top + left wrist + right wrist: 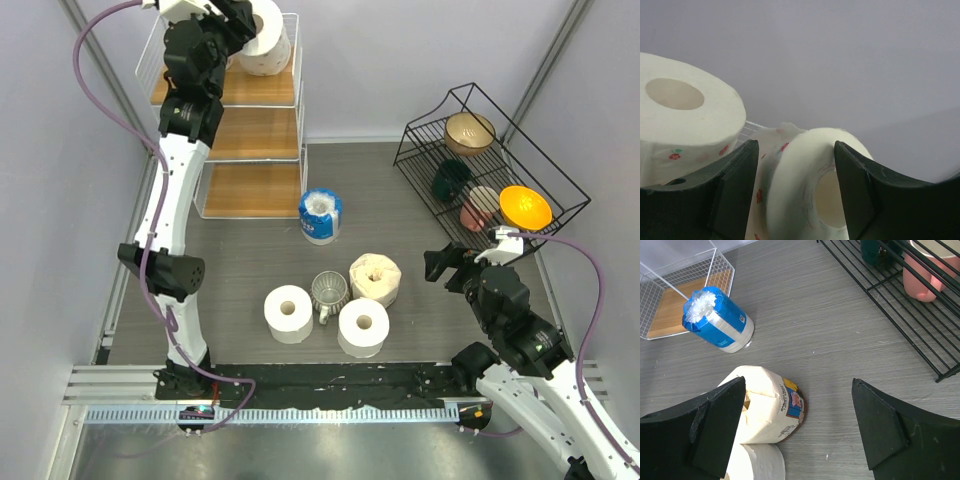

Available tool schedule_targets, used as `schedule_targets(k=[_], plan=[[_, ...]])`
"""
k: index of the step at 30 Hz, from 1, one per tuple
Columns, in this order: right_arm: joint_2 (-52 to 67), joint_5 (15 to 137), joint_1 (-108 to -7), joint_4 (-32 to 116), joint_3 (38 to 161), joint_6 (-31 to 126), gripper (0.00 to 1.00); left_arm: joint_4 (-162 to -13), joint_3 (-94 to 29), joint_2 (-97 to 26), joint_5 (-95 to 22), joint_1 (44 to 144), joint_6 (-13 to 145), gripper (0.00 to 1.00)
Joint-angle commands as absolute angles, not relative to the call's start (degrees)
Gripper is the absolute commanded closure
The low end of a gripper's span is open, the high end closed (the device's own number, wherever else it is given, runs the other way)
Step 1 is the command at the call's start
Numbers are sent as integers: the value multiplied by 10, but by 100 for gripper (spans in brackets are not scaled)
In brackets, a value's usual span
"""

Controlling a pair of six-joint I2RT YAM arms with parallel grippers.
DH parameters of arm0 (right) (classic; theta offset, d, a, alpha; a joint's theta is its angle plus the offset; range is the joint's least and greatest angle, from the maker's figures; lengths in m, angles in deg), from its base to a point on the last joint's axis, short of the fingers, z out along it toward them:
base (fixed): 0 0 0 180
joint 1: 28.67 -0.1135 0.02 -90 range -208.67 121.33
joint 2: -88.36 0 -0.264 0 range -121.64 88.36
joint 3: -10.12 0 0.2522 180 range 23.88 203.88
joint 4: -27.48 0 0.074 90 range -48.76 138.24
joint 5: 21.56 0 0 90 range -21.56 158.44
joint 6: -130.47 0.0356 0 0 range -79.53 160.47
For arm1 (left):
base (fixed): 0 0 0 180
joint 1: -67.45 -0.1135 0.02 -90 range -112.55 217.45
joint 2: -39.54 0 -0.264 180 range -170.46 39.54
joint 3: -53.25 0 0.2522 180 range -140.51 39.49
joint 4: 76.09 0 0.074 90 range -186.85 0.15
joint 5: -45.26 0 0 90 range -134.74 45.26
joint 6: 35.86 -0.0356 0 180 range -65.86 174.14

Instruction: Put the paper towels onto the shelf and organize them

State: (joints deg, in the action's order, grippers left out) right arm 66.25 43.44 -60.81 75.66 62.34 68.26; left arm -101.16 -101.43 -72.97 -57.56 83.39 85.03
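left gripper (796, 150) grips red-dotted roll (790, 195) at shelf (250, 135) top | right gripper (799, 385) spread wide

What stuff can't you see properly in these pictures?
- Top view: only one dotted roll shows; the left arm hides the other.
- Left wrist view: the tipped roll runs off the bottom edge, and the fingers of the left gripper hide whether they pinch it.
- Right wrist view: a plain white roll is cut by the bottom edge and a finger.

Both arms (160, 230) have white links (182, 165), black joints (165, 268), purple cables (78, 62) and black claw fingers (880, 425).
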Motion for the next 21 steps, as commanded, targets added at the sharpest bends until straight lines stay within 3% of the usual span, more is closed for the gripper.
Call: schedule_targets(k=[1, 11, 21], plan=[[662, 423, -610, 748, 640, 687, 8, -950, -1035, -743, -565, 824, 871, 34], [653, 425, -610, 739, 631, 687, 8, -771, -939, -711, -520, 806, 921, 33], [644, 426, -610, 730, 625, 685, 8, -735, -774, -511, -469, 795, 916, 29]])
